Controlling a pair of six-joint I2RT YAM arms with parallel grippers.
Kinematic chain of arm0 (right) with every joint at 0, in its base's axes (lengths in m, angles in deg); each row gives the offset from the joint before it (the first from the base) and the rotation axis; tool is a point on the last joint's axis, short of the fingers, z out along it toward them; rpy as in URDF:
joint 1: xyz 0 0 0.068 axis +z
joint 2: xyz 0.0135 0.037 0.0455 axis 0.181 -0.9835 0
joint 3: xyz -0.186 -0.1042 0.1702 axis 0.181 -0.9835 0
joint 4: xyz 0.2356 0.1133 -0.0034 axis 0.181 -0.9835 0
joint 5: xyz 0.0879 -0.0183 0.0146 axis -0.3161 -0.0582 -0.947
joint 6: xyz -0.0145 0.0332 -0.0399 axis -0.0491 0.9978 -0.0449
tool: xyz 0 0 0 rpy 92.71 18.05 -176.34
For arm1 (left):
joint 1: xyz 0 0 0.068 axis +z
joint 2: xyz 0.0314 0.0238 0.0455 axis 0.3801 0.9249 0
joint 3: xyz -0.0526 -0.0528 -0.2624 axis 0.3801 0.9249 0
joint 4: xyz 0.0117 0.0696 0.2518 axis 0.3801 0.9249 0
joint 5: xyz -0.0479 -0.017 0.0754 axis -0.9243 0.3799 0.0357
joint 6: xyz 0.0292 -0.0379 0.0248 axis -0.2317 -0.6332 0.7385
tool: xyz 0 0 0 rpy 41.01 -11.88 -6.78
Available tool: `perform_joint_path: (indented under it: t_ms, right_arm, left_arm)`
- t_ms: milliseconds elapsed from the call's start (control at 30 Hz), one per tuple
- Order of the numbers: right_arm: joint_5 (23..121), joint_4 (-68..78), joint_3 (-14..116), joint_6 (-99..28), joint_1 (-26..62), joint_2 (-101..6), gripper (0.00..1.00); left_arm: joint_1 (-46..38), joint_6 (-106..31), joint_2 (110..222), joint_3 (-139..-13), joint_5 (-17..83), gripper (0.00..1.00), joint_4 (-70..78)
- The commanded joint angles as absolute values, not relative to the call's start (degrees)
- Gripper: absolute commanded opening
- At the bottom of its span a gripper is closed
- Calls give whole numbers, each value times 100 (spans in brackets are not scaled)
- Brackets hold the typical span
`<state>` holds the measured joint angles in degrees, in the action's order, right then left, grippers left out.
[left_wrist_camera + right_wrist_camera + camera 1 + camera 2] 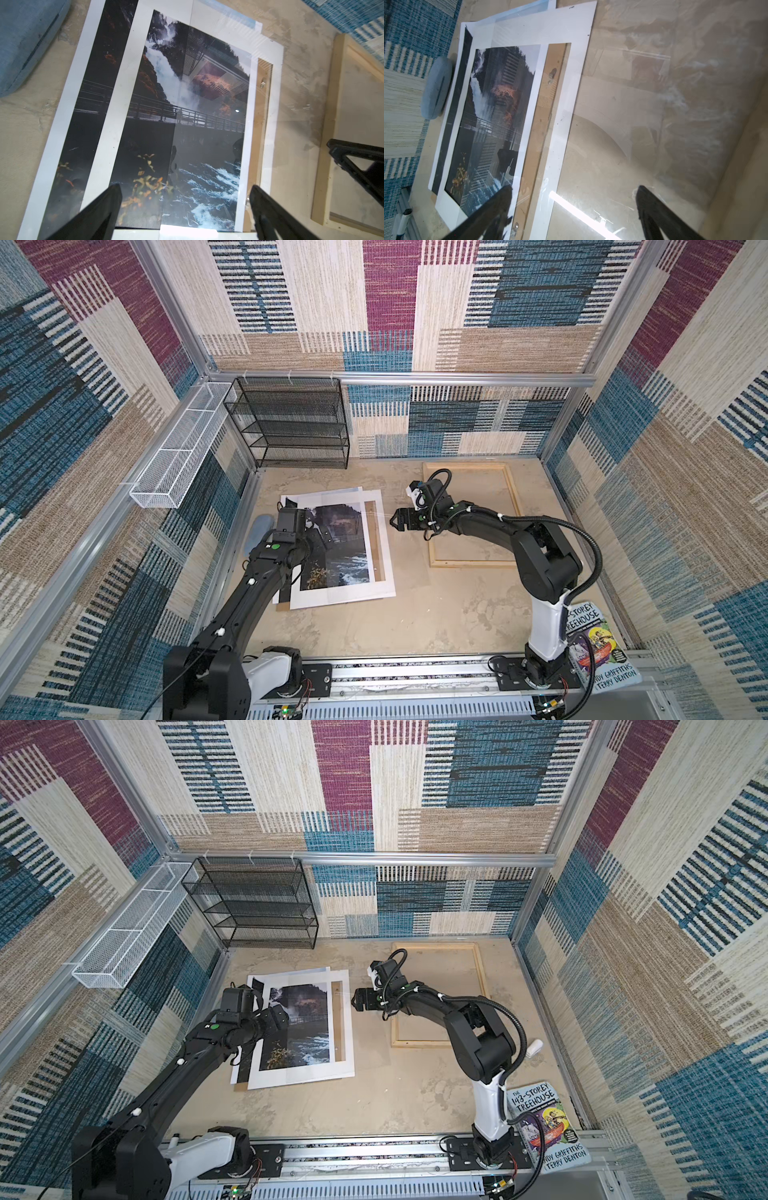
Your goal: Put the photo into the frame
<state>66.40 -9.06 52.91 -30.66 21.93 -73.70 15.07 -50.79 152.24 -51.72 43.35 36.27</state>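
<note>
Awkwardly, the photo (334, 547) lies beneath the mat board (345, 594); both arms' jaws gape empty, and a pull could crease it.

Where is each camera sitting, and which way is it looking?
Top views: high above the arm bases, looking down on the table; left arm and right arm show.
Left wrist: over the photo, looking down along it; left gripper open.
Right wrist: between photo and frame, facing the photo; right gripper open.
Shared: all four show the photo.
</note>
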Motion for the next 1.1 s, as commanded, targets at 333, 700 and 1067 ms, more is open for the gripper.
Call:
perform_joint_path:
  t_ms: [333, 700, 1067]
  right_arm:
    - [7823, -1828, 5801, -2969, 2323, -7702, 95]
    - [7797, -1881, 5912, -3050, 2323, -7972, 96]
    - [7451, -1702, 5798, -3147, 2323, -8009, 95]
  left_arm:
    - [1320, -5170, 16774, -5629, 4236, 99, 4238]
    - [1224, -5158, 16954, -5668, 4315, 98, 4213]
    - [1093, -5112, 17298, -5827, 4118, 94, 4092]
